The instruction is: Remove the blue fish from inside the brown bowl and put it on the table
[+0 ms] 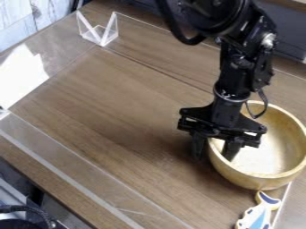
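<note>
The brown bowl [277, 170] stands on the table [107, 116] at the right. Its visible inside shows only bare wood. The blue fish [259, 216] lies flat on the table just in front of the bowl, outside it and partly cut off by the frame's bottom edge. My gripper [224, 151] hangs straight down over the bowl's left rim. Its fingers are apart, one outside the wall and one inside the bowl, and nothing shows between them but the rim. The gripper is open and well apart from the fish.
A clear plastic stand [97, 28] sits at the back left. A white sheet [20, 75] lies at the left edge. The glossy cover's edge [72, 183] runs along the front left. The black arm [239, 54] rises to the top right.
</note>
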### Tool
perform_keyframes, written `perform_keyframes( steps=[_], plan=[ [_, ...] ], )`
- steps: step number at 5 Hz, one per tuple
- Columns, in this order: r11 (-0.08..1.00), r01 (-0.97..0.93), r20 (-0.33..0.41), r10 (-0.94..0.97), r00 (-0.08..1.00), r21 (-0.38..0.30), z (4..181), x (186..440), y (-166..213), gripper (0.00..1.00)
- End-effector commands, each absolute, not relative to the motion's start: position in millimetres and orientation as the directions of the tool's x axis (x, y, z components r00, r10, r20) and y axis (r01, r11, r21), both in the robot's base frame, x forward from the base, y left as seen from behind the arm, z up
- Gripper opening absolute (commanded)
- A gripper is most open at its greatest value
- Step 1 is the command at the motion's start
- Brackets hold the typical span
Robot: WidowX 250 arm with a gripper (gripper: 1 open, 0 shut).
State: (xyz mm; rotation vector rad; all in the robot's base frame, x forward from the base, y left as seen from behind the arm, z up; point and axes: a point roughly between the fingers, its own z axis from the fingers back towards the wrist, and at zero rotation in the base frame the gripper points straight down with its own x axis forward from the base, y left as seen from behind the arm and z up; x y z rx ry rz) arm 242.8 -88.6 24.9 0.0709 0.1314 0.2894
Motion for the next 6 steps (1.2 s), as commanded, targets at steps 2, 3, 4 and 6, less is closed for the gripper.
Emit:
perform_keyframes(
  steps=[2, 3, 4, 6],
  plan=[
    [0.968, -0.199, -0.141, 0.220, 0.965, 0.150, 42.5, 233, -71, 0.00],
    [0.958, -0.235, -0.142, 0.259, 0.956, 0.164, 45.2, 230, -70, 0.00],
    [0.948, -0.272, -0.144, 0.296, 0.944, 0.166, 45.3, 227, -69, 0.00],
    [0.960, -0.220, -0.147, 0.246, 0.958, 0.172, 44.1, 230, -72, 0.00]
  ],
)
